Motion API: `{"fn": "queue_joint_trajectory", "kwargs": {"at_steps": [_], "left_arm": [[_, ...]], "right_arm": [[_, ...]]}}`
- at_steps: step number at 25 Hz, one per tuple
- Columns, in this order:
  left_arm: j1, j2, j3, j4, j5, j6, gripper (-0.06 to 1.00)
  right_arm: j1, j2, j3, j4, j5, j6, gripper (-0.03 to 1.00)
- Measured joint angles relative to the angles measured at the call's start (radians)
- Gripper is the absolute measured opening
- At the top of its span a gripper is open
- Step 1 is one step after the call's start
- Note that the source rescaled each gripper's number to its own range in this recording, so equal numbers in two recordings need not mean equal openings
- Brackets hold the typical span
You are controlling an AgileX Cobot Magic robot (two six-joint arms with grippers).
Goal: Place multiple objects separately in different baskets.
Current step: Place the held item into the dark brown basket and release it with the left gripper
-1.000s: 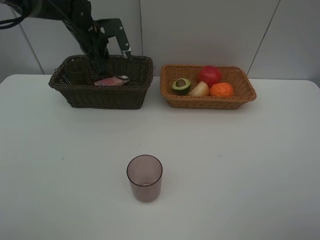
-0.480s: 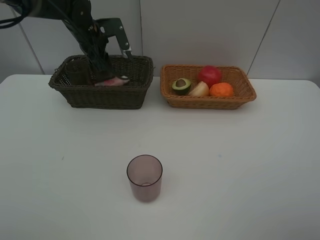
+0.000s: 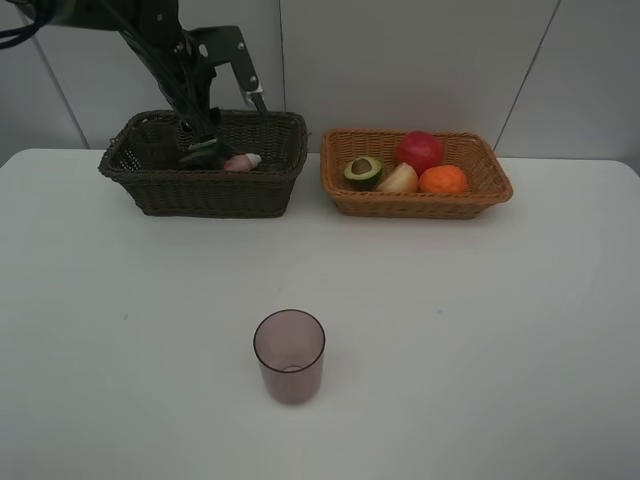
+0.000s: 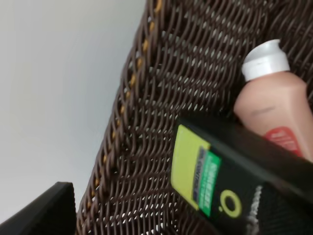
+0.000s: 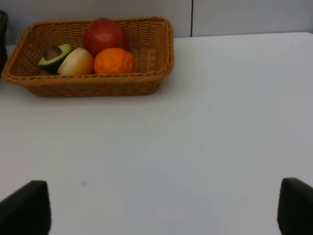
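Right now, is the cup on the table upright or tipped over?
Upright. The translucent cup stands on its base on the white table, its open rim facing up. It looks empty.

My high exterior camera looks down from the front across the white table [image 3: 450, 330] toward the back wall; my left wrist camera sits very close inside the dark brown basket [image 4: 161, 98], facing its weave; my right wrist camera looks low across the table, sharing the light orange-tan basket [image 5: 98, 85] with the high view.
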Motion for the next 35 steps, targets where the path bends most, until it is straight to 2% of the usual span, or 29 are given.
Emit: {"fn": "queue_joint_trajectory", "kwargs": {"at_steps": [19,28,35], "left_arm": [[0.000,-0.017,0.000,-0.012,0.017,0.000,0.99],[-0.001,-0.091,0.000,-0.053,0.031,0.000,1.00],[-0.026,-0.149,0.000,-0.113,0.114,-0.004,1.00]], "right_arm": [[0.000,0.000,0.000,0.000,0.000,0.000,0.93],[0.000,0.000,0.000,0.000,0.000,0.000,0.93],[0.000,0.000,0.000,0.000,0.000,0.000,0.93]]}}
